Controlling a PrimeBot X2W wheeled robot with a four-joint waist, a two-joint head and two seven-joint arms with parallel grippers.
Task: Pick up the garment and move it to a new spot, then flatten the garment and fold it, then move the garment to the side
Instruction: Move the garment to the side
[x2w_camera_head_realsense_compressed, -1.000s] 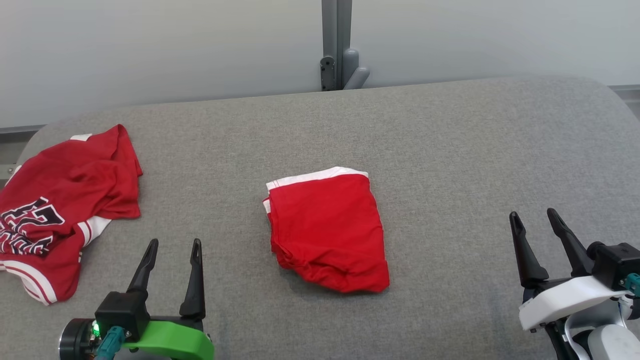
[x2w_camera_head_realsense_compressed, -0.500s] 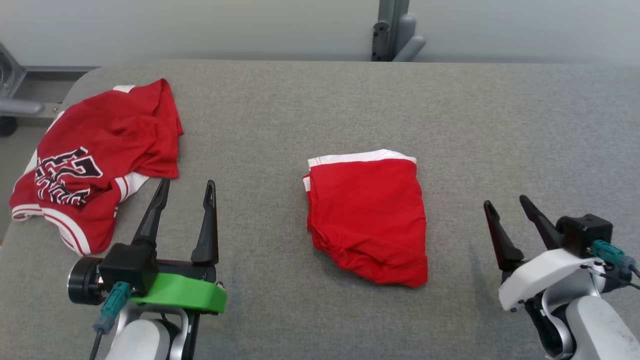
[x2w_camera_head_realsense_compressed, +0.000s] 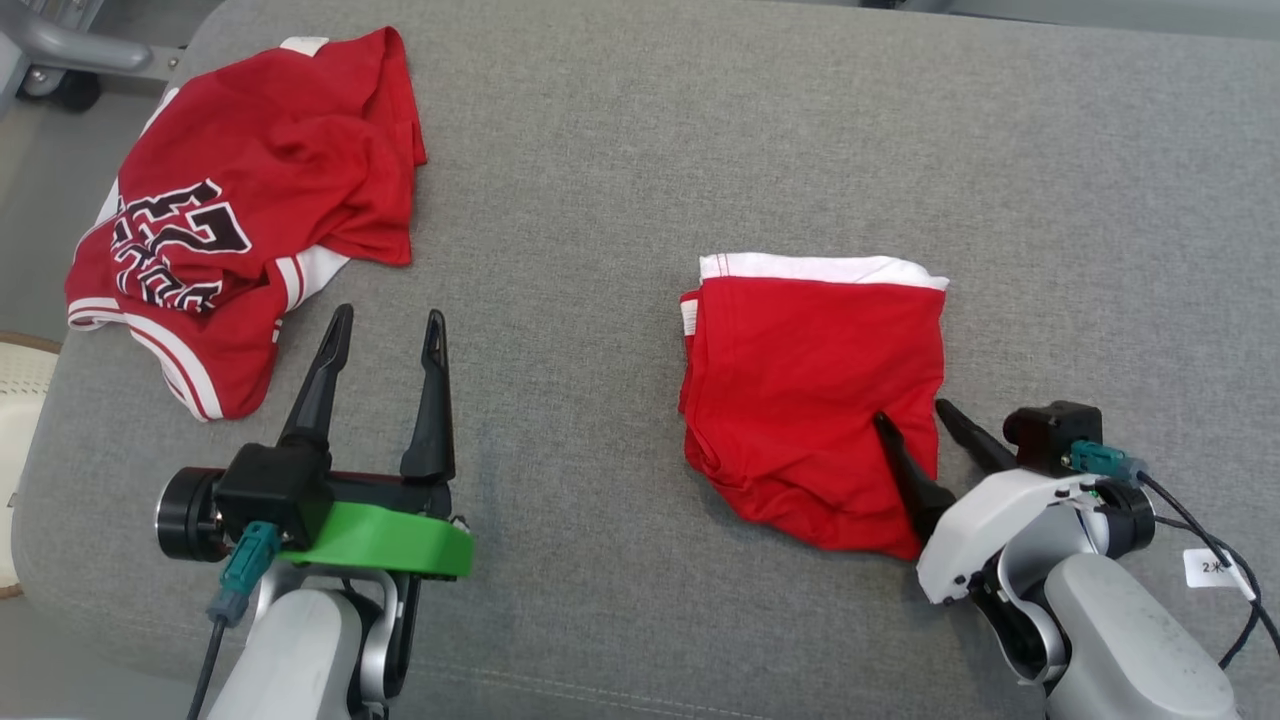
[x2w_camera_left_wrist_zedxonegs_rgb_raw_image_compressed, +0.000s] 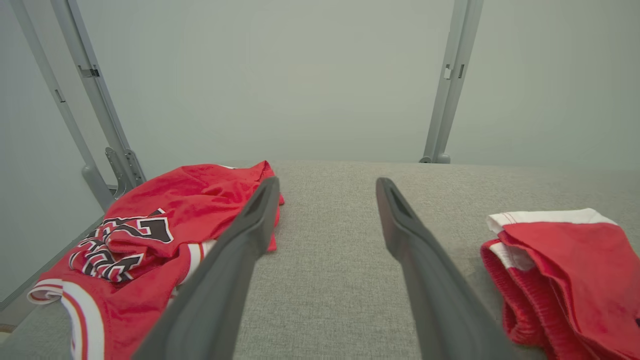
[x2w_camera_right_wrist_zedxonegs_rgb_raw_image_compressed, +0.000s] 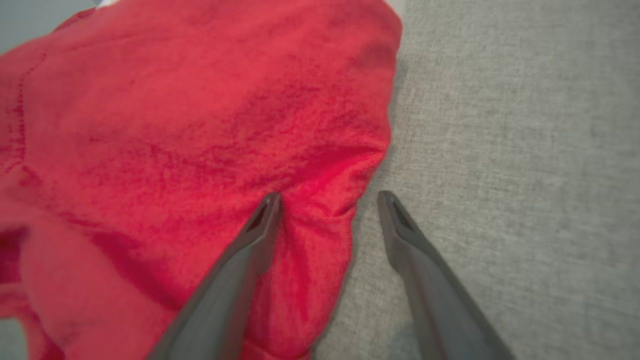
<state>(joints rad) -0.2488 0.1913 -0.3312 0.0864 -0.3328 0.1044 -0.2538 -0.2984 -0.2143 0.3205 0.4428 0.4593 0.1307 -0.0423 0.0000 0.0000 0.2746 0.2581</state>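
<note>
A folded red garment with a white band along its far edge lies flat at the middle of the grey padded table. My right gripper is open and straddles its near right edge. One finger rests on the red cloth and the other stands over bare grey surface, as the right wrist view shows around the gripper. My left gripper is open and empty, well to the left of the folded garment. From the left wrist, that gripper points across bare table.
A crumpled red jersey with black lettering and white trim lies at the table's far left, just beyond my left fingers, seen too as the jersey. The table's left edge is close. Grey metal posts stand behind.
The head camera has tilted down and shifted the whole picture. My right gripper has moved in from the bare table to the folded garment's right edge. Both grippers stay open.
</note>
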